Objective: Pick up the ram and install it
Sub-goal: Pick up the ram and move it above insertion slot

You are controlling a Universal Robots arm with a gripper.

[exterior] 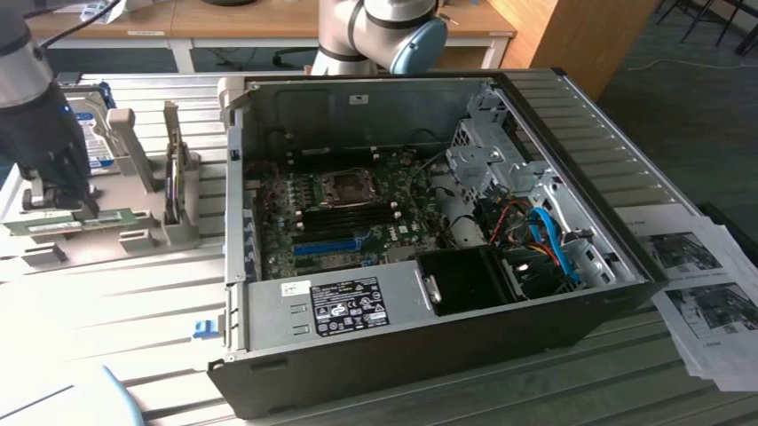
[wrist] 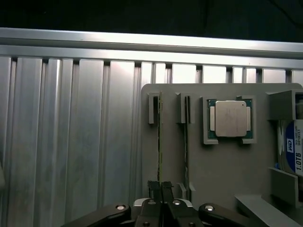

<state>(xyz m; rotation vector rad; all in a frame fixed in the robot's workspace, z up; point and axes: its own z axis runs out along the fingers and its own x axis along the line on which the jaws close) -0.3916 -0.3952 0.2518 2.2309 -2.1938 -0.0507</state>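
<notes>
The ram (wrist: 159, 137) is a thin green stick held on edge above its slot in the grey holder (wrist: 222, 165). A second green stick (wrist: 186, 142) stands in the neighbouring slot. My gripper (wrist: 160, 187) is over the middle of the first stick, its two dark fingers pinched together on the stick's top edge. In the exterior view the gripper (exterior: 57, 202) reaches down at the exterior view's left onto the ram (exterior: 74, 222), which is lifted out of the holder (exterior: 142, 232). The open computer case (exterior: 427, 355) lies at centre with its motherboard (exterior: 343, 217) exposed.
A processor chip (wrist: 230, 118) sits in a recess of the holder, and a hard drive (wrist: 293, 151) stands at its end, also visible as hard drive (exterior: 89, 133). A blue slot strip (exterior: 326, 246) lies on the motherboard. Printed sheets (exterior: 705, 293) lie at the exterior view's right. The table is ribbed aluminium (wrist: 71, 142).
</notes>
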